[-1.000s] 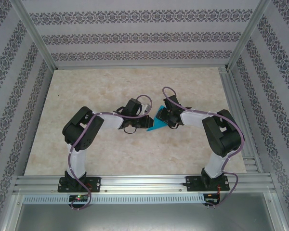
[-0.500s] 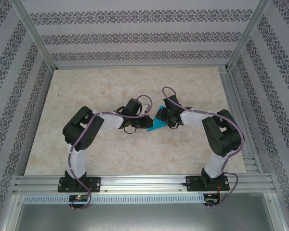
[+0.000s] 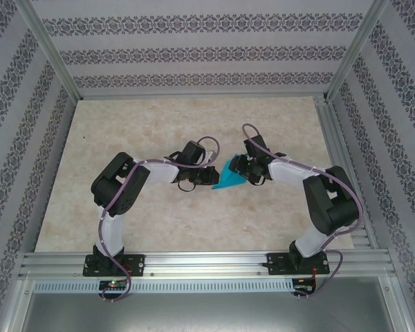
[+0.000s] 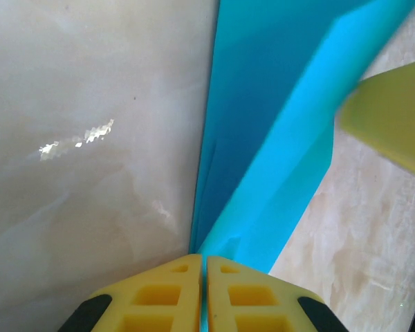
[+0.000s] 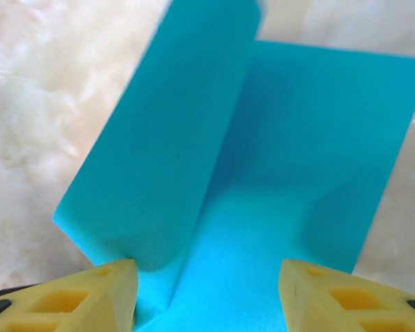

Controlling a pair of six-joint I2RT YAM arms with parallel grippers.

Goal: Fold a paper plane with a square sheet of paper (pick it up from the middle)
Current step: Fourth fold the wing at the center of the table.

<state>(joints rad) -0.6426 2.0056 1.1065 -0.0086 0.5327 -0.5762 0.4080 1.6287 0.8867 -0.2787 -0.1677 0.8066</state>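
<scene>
Overhead view: two arms are seen bent inward over a marbled beige table (image 3: 124, 138). Near its centre the teal paper sheet (image 3: 228, 181) is seen as a small pointed shape betw. the left gripper (image 3: 211, 177) and the right gripper (image 3: 241, 173). Creases and jaw gaps can't be made out from here, nor whether the sheet is touching the table.

Left wrist view: the yellow fingers (image 4: 166, 294) are shown pressed together, clenched on the sheet's creased edge. The paper runs away from them as a darker panel w/ a brighter flap beside it. One yellow right-gripper finger (image 4: 394, 121) is seen just beside that flap.

Right wrist view: the right gripper's jaws are shown released, wide apart, w/ the sheet betw. them. Its left flap is raised along a straight crease, while the right half lies flatter. The corners are sharp.
</scene>
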